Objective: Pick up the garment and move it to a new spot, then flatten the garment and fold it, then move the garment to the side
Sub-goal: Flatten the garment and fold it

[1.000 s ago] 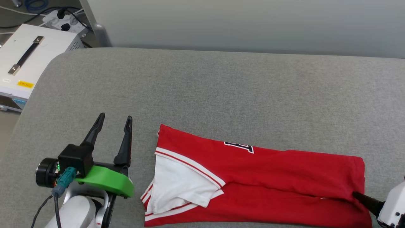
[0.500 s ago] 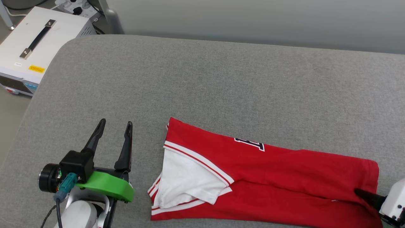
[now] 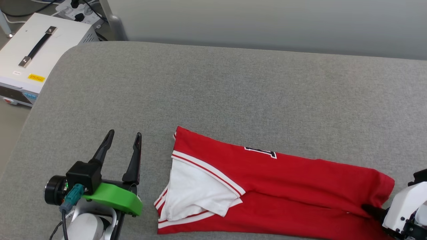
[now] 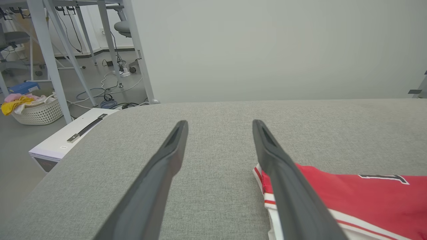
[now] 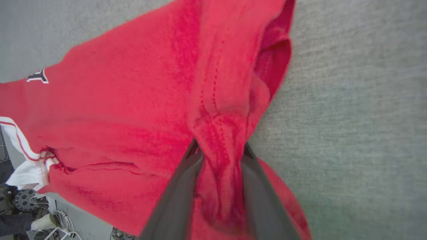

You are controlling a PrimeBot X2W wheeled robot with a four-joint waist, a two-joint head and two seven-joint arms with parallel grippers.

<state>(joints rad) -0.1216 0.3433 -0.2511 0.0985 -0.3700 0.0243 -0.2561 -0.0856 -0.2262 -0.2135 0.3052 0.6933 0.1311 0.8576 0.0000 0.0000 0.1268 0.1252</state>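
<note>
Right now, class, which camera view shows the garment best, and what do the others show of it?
Head view: the garment lies nearly whole, end to end. Left wrist view gives its trimmed corner; right wrist view, red fabric bunched in the right gripper.

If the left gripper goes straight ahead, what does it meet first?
Probably nothing: the left gripper points across the grey fabric surface, beside the red jersey shirt, toward the pale wall.
</note>
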